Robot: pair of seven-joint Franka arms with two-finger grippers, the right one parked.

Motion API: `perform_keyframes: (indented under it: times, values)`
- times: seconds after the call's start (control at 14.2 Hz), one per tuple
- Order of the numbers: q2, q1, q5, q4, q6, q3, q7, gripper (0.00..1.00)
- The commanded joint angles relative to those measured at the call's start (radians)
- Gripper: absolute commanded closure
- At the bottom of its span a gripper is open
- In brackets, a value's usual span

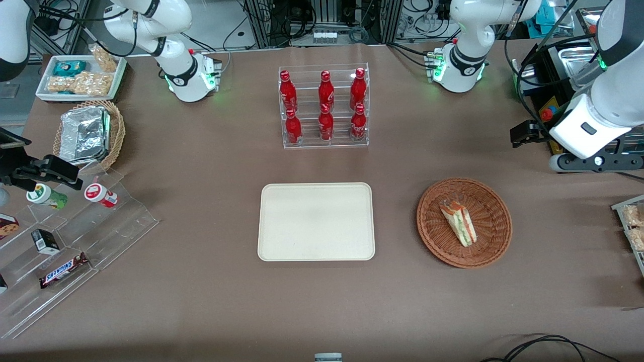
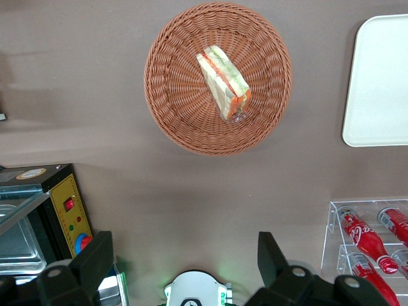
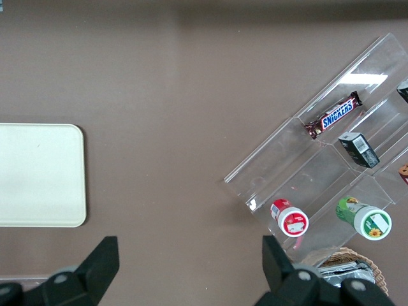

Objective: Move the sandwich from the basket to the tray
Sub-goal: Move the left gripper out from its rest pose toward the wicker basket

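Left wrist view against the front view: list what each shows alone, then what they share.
Only the left wrist view shows the gap between the gripper's open fingers, high above the table, clear of the basket. Only the front view shows the foil pack, the snack tray and the Snickers bar. Both show the sandwich lying in the basket, the bare tray beside it, and the red bottles.

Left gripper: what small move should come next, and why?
Probably lower the gripper toward the sandwich. Its fingers are open and empty, high above the table, while the sandwich lies in the basket and nothing is on the tray.
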Motion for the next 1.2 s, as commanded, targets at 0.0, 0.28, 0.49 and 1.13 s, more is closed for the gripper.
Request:
perform_keyframes:
  times: [0.0, 0.28, 0.49, 1.13]
  values:
    - [-0.004, -0.006, 0.005, -0.004, -0.002, -0.003, 0.000, 0.00]
    - [-0.003, -0.004, -0.031, -0.002, 0.007, -0.003, -0.043, 0.00]
    - [0.008, -0.006, -0.043, -0.002, 0.015, -0.003, -0.074, 0.00]
    - [0.022, -0.006, -0.034, -0.004, 0.030, -0.074, -0.181, 0.00]
